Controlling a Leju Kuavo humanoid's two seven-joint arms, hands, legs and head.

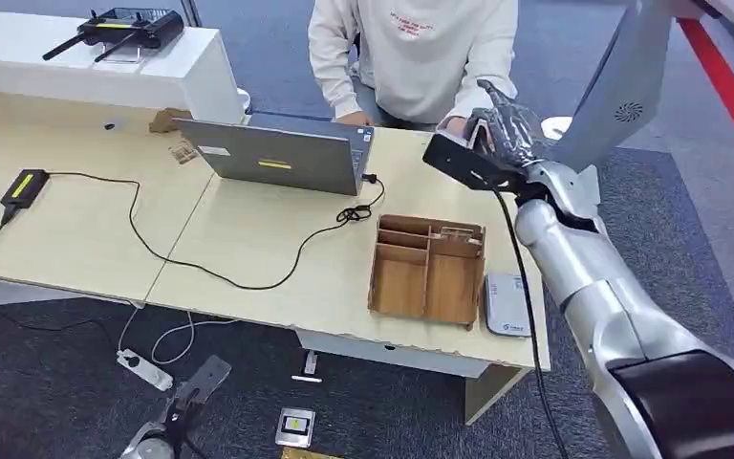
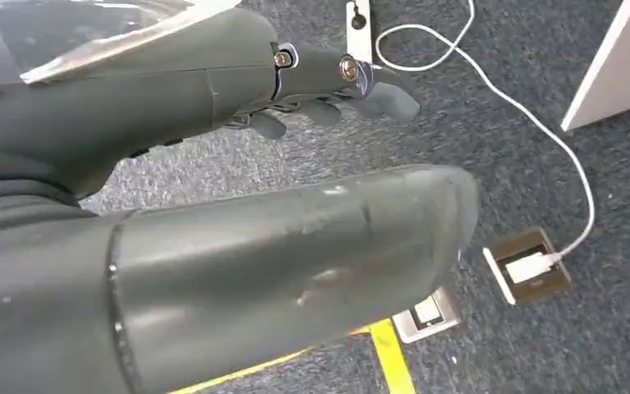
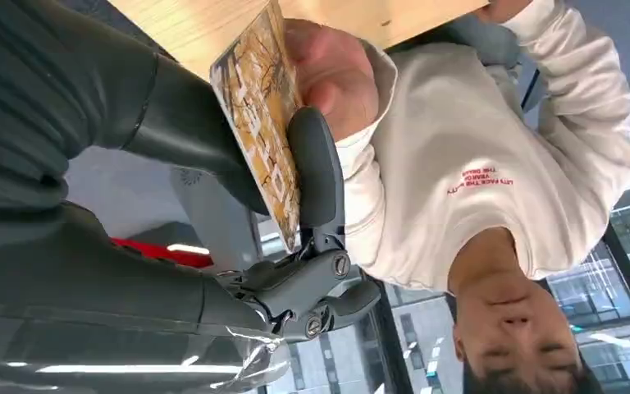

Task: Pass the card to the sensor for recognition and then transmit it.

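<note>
Laptop (image 1: 282, 153) on table (image 1: 76, 229); organizer (image 1: 427, 270) right; person (image 1: 420, 53) behind.

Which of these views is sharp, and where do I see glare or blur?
Head view: evenly lit and sharp, soft shadows. Left wrist view: the left hand is near and soft, with glare on its cover. Right wrist view: the card is sharp; bright windows behind.

card (image 3: 261, 115) partly hidden by right hand (image 3: 295, 246), person's hand (image 3: 328, 66) behind it
</note>
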